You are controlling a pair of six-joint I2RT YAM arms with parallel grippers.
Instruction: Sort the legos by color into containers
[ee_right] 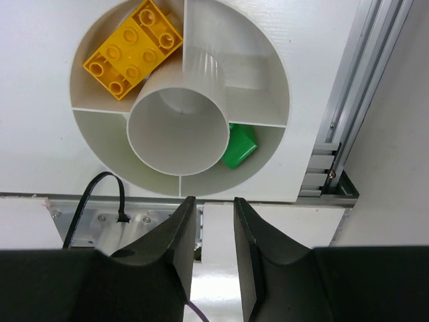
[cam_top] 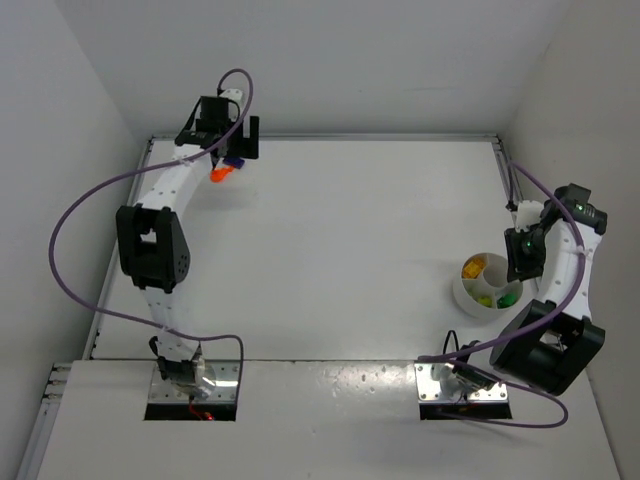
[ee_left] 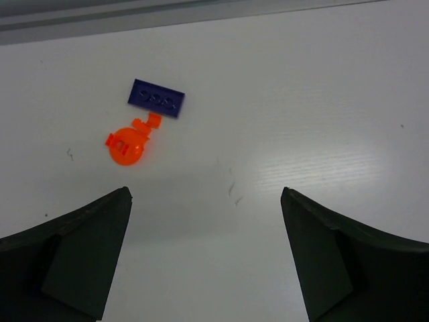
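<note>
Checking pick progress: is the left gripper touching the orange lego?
Apart. Left wrist view shows bare table between the open left gripper and the orange lego.

The green lego (ee_right: 240,146) is half hidden behind the white centre tube (ee_right: 177,131) (its shape cannot be told).

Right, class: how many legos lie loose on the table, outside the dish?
2: a dark blue plate and an orange rounded piece beside it, far left, near the left claw. The left arm may hide others.
</note>
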